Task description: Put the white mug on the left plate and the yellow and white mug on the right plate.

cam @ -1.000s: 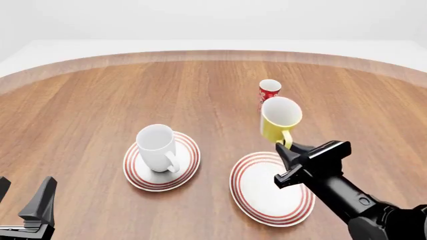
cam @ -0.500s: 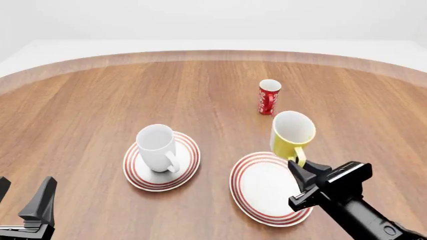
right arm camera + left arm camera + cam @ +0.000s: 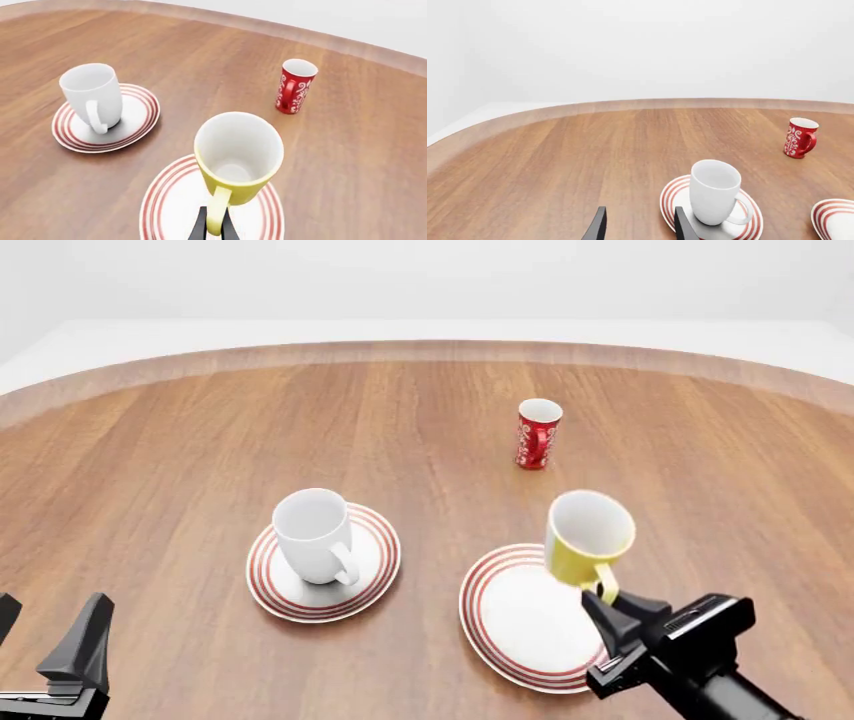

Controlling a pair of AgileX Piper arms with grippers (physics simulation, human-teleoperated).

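Plain white mug (image 3: 315,531); mug (image 3: 587,537) yellow outside, white inside; red cup (image 3: 538,434) with white scrollwork; both plates (image 3: 380,570) (image 3: 514,625) white, red-ringed; brown woodgrain table (image 3: 174,460).

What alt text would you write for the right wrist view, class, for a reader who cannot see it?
The right hand grips the yellow and white mug by its handle above the right plate, on a wooden table. Farther off, the white mug stands on the left plate, and a red patterned cup stands apart.

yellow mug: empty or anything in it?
Empty: the right wrist view looks straight into the yellow and white mug and shows only its bare white inside.
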